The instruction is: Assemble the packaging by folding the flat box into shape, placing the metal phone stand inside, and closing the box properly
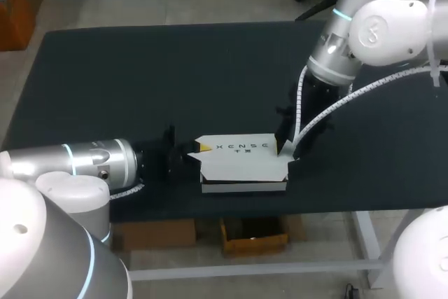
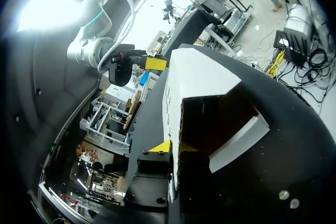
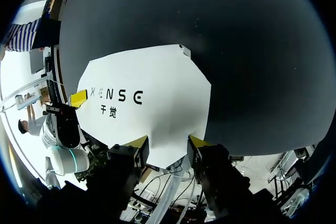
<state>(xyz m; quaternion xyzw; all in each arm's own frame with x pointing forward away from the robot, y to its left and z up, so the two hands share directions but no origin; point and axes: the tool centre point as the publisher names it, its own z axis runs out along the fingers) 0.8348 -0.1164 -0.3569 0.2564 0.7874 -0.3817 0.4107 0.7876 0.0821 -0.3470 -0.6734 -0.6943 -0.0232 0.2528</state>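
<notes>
A white cardboard box (image 1: 241,166) lies near the table's front edge, its printed top panel (image 3: 152,98) facing up. My left gripper (image 1: 199,149) comes in low from the left and is shut on the thin edge of the box's left end (image 2: 173,148). Beside it, that end of the box (image 2: 202,74) gapes open and looks dark inside. My right gripper (image 1: 285,149) points down at the box's right end. It is open (image 3: 169,142), its yellow tips straddling the panel's tapered end. No metal phone stand shows in any view.
The dark table (image 1: 140,75) stretches bare behind and to both sides of the box. The box sits close to the front edge. Both arms crowd the box's two ends.
</notes>
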